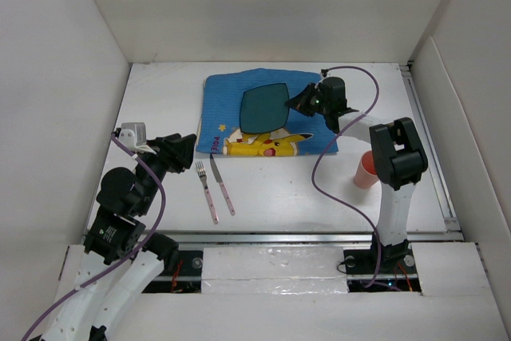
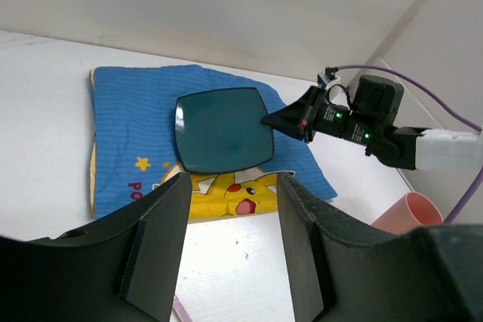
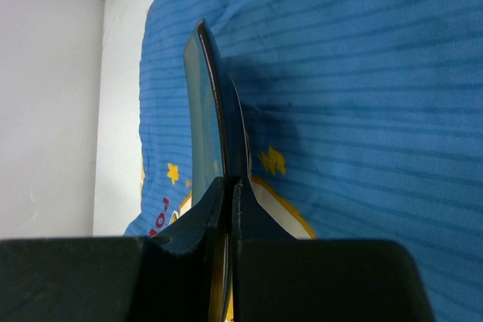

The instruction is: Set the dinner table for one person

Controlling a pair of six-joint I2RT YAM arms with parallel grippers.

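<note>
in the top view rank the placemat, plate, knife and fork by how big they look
1. blue placemat
2. dark plate
3. knife and fork: both look about alike in length, so they are left unranked

You see a dark teal plate [image 1: 265, 107] over the blue placemat [image 1: 219, 113]. A fork [image 1: 207, 193] and a knife [image 1: 223, 187] lie side by side nearby, and a pink cup [image 1: 366, 172] stands off right.
</note>
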